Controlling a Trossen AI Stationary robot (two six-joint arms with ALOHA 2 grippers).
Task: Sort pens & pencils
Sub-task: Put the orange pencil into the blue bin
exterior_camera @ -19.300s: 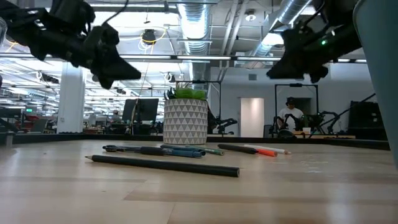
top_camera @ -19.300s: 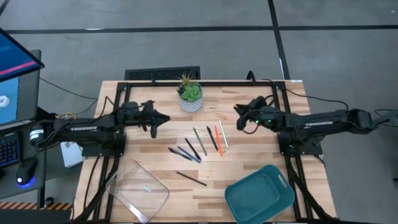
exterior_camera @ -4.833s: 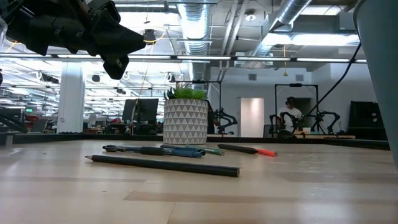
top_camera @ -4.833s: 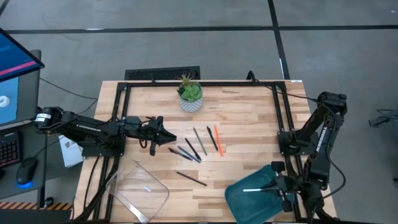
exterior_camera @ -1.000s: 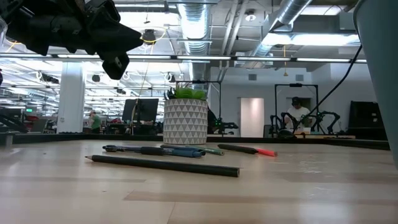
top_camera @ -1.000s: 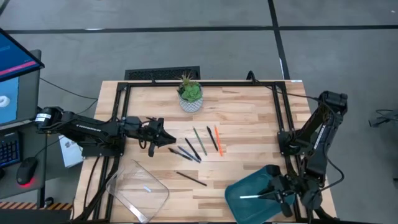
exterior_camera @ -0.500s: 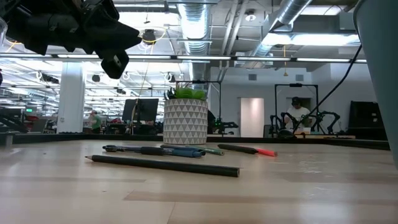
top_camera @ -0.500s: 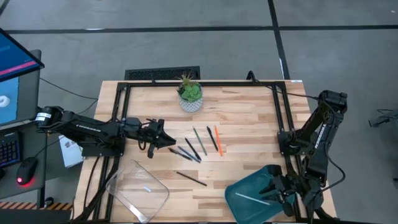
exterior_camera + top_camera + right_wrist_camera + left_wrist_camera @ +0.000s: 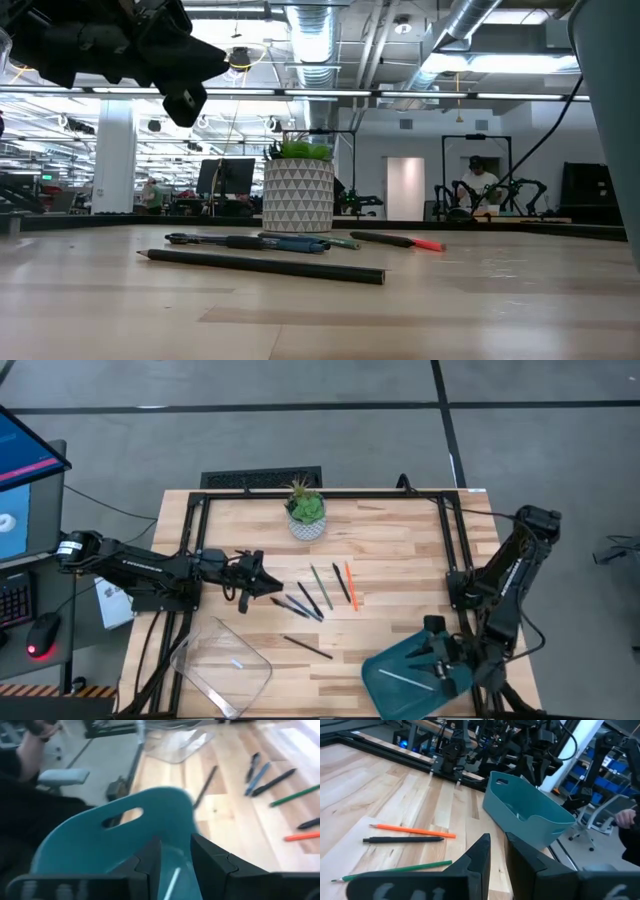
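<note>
The potted plant (image 9: 305,510) at the far middle of the wooden table (image 9: 400,550) serves as landmark. To its left and nearer the front, the left gripper (image 9: 268,584) hovers above the table, clear of the wood in the low view; its fingers (image 9: 476,857) stand only a narrow gap apart in the left wrist view and hold nothing. Farther forward on that side, at the table's front left corner, lies a clear plastic tray (image 9: 222,663) with one small pale item in it, too small to identify.

In front of the plant, towards the table's middle, the pens and pencils (image 9: 315,596) lie loose on the wood: a cluster of dark and blue-grey ones (image 9: 298,605) just beside the left gripper's tips, then a green pencil (image 9: 321,587), a black pen (image 9: 342,582) and an orange-red one (image 9: 350,584) side by side. A single black pencil (image 9: 306,647) lies apart, nearer the front edge.

Right of the plant and at the front corner stands the teal bin (image 9: 415,672), with a white pen (image 9: 401,679) lying loose on its floor. The right gripper (image 9: 438,666) is over the bin's right part, its fingers (image 9: 204,855) parted and empty, the white pen below the gap between them.
</note>
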